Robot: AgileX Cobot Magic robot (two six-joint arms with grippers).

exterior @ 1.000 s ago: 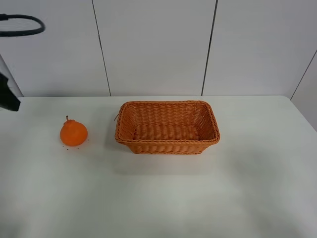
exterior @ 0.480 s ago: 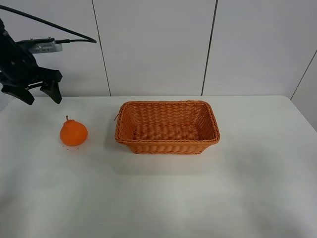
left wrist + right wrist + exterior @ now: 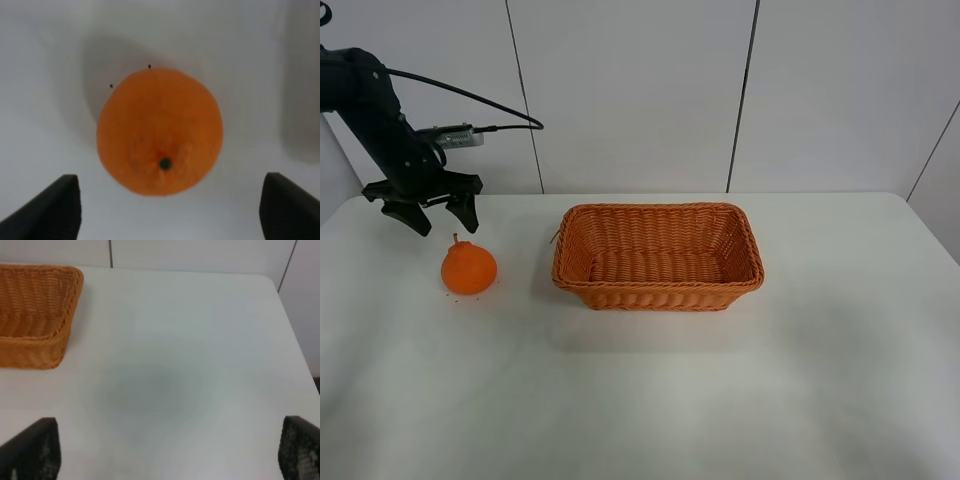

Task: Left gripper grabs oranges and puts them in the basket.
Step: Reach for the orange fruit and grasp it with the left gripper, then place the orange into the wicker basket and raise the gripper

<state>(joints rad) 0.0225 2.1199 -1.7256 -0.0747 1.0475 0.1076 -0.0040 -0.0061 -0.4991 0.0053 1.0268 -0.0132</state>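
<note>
"Two jaws, spread wide and holding nothing, hang just above the orange (image 3: 469, 269), a touch behind it toward the wall."

"So the fruit's nearly straight below?"

"Nearly. It sits stem-up on the table (image 3: 640, 400). It's round, with no long axis, and lies left of the basket (image 3: 660, 287), apart from it. The left arm (image 3: 382, 115) is the near one. Half a second back those jaws were higher and further left."

The orange (image 3: 469, 268) had matt, finely pebbled skin. The basket (image 3: 660, 296) was woven wicker, ribbed and rough. The desk (image 3: 720, 400) looked smooth, matt white. The left gripper (image 3: 447, 228) looked matt black.
</note>
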